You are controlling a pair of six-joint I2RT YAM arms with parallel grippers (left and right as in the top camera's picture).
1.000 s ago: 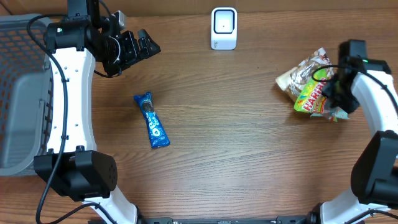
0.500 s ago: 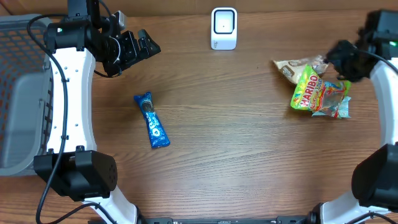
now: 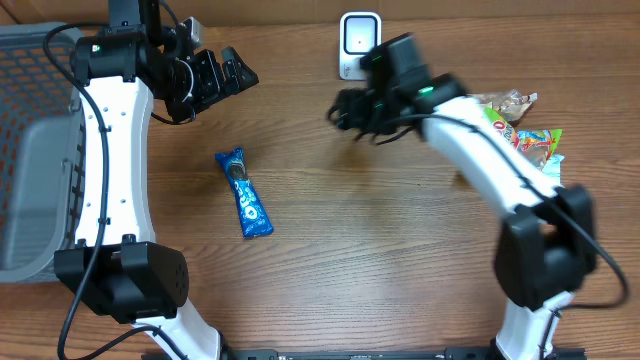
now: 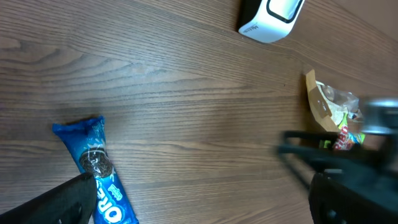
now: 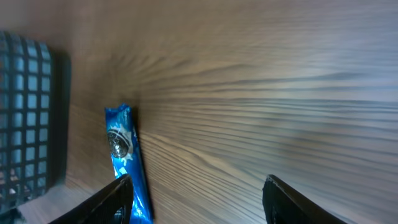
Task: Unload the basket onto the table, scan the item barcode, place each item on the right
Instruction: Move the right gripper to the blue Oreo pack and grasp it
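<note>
**Light, crinkly cookie pack lying free on the counter**

The cookie pack (image 3: 243,193) lies flat and face up on the counter (image 3: 380,250), left of the middle, with bare wood all round it. I judge it light. Its slick foil wrapper should slide if nudged, and the cookies inside could crack under a hard squeeze. I would pinch it across its narrow width near the middle, gently, because the crimped ends look floppy. No barcode shows, so I guess it is underneath and the pack needs turning toward the scanner (image 3: 360,45).

My right fingers (image 5: 115,202) are spread with nothing between them, hanging mid-counter just in front of the scanner. My left fingers (image 4: 59,202) are spread wide and empty, up beyond the pack.

The candy bags (image 3: 530,140) sit far right, bunched together. The basket (image 3: 30,60) stands at the left edge. Nothing blocks the way to the pack, though my right arm crosses in front of the scanner.
</note>
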